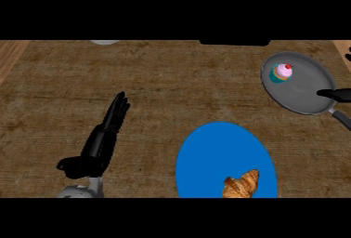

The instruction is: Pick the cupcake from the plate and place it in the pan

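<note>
Cupcake (pixel 281 73) already upright in pan (pixel 305 100)'s far-left part, away from blue plate (pixel 205 158); withdraw right hand (pixel 336 95), fingers unreadable, without nudging pan; left hand (pixel 103 135) resting left of pan, fingers straight.

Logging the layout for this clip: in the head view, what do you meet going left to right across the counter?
Left hand → blue plate → croissant on the plate → cupcake in the grey pan → right hand, at the picture's edge.
</note>
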You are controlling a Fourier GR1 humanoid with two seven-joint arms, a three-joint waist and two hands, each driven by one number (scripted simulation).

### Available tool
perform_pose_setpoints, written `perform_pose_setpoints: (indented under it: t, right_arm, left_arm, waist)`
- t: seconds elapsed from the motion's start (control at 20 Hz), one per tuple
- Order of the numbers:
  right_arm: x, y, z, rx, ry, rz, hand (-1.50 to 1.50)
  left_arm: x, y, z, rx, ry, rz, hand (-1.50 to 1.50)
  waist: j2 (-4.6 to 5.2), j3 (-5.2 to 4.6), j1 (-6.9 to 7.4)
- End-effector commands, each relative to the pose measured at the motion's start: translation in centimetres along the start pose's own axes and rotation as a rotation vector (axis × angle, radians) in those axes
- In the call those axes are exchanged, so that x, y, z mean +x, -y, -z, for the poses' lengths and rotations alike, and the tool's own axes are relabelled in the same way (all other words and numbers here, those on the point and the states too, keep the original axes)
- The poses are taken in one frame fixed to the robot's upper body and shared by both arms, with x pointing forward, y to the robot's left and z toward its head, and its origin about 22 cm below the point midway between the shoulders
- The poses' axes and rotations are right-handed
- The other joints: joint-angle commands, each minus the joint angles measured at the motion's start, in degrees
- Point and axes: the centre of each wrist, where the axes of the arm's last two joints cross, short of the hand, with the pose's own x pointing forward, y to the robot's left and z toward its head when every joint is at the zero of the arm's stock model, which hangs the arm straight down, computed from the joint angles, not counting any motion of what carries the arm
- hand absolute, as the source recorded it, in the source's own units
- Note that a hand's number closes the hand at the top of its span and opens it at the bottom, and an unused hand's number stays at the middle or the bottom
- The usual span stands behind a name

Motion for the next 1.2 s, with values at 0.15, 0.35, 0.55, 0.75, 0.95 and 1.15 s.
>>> perform_pose_setpoints:
  t: [0.15,0.35,0.55,0.75,0.95,1.15]
  right_arm:
    - [-1.8,4.5,-3.6,0.139,0.037,0.089,-1.5]
    - [-3.0,4.9,-5.1,0.158,0.062,0.083,-1.5]
    - [-3.2,5.4,-5.7,0.175,0.094,0.072,-1.5]
    - [-3.2,6.1,-6.2,0.186,0.081,0.038,-1.5]
    - [-4.0,7.2,-7.9,0.201,0.071,0.028,-1.5]
    - [-4.0,7.0,-7.7,0.187,0.072,-0.002,-1.5]
  left_arm:
    - [-0.1,0.0,0.0,0.016,-0.008,0.019,0.0]
    - [-0.2,-0.4,-1.3,0.009,-0.007,0.018,0.0]
    - [-0.9,-1.3,0.1,0.011,-0.011,0.008,0.0]
    - [-1.7,-1.4,-0.1,0.02,-0.018,0.009,0.0]
    - [-0.8,-1.0,-0.4,0.017,-0.001,-0.002,0.0]
    - [-0.7,-0.1,0.2,0.004,-0.011,0.015,0.0]
  waist:
    - [-0.05,0.05,-0.1]
    - [-0.44,-0.03,-0.43]
    - [-0.4,-0.05,-0.92]
    - [-0.48,-0.07,-1.07]
    - [-0.61,-0.05,-1.11]
    - [-0.63,-0.05,-1.13]
